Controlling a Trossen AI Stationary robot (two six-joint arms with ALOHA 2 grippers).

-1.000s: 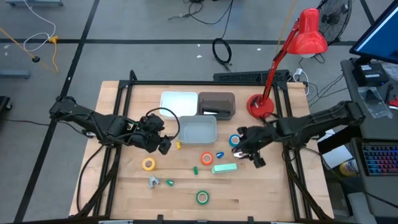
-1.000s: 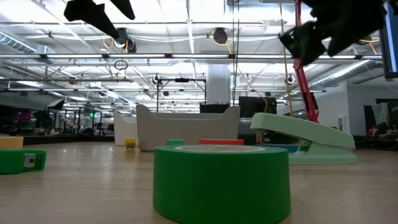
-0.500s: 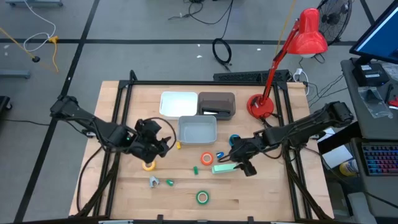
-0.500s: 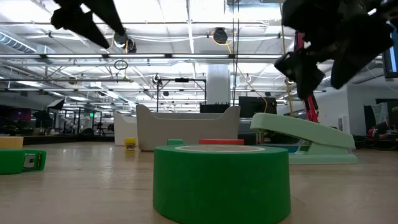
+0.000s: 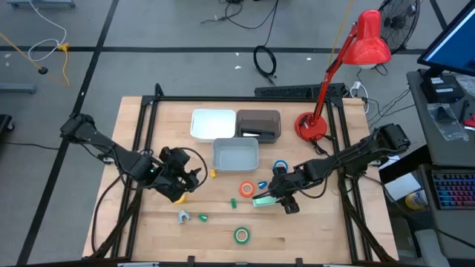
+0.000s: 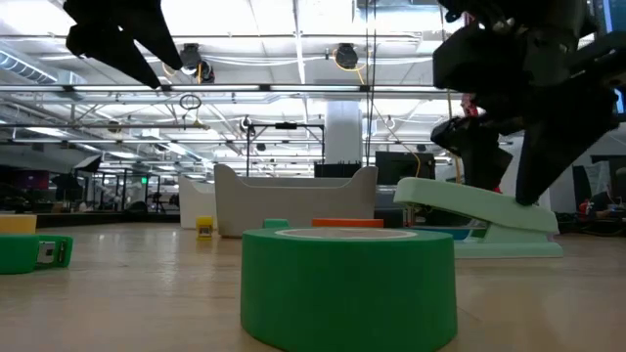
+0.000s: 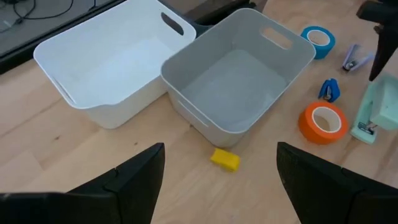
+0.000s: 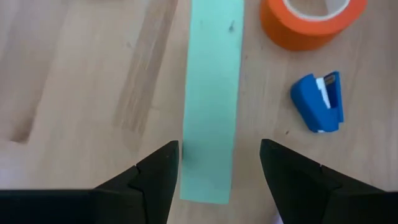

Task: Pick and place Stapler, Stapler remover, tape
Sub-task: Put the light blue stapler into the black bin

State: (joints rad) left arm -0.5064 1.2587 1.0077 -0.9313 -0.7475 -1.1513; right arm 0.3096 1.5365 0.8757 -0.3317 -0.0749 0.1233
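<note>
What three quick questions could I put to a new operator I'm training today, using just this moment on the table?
1. True or false: the right gripper stands open astride the mint-green stapler.
2. Which tape roll lies nearest the stapler: A orange, B green, C blue?
3. Fill in: the small yellow block lies on the table beside the ___ bin.

Key: 1 true; 2 A; 3 grey.

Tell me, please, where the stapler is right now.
In the high view the green stapler lies right of the table's centre, just below the orange tape, with the right end effector open directly above it.
</note>
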